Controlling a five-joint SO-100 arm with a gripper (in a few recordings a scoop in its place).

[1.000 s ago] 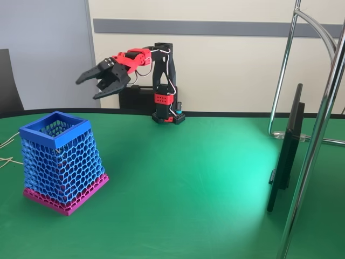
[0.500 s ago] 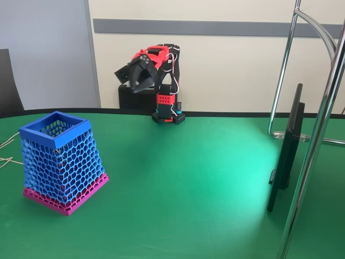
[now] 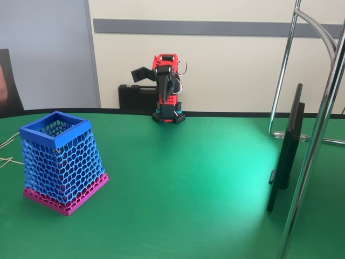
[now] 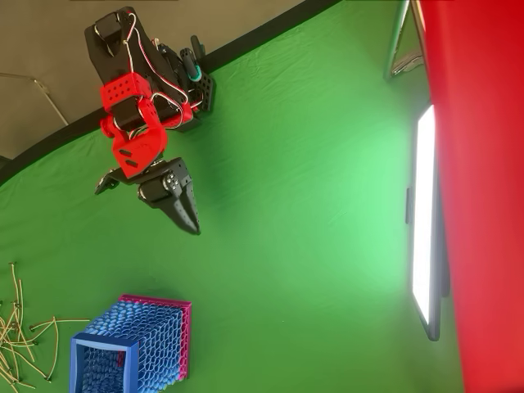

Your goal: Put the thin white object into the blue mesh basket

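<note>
The blue mesh basket stands upright at the left of the green table, its magenta band at the bottom; the overhead view shows its mesh wall near the lower left. My gripper is held high close to the arm's base at the back of the table, well away from the basket. It is open wide, with nothing between its black fingers. In the overhead view the gripper hangs in front of the arm's red body. The thin white object is out of view.
Several pale cream strands lie on the cloth left of the basket. A flat monitor and a chrome stand occupy the right side. A black box sits behind the arm's base.
The arm has swung right, away from the basket's side, and folded back over its base. The gripper stayed open and empty.
</note>
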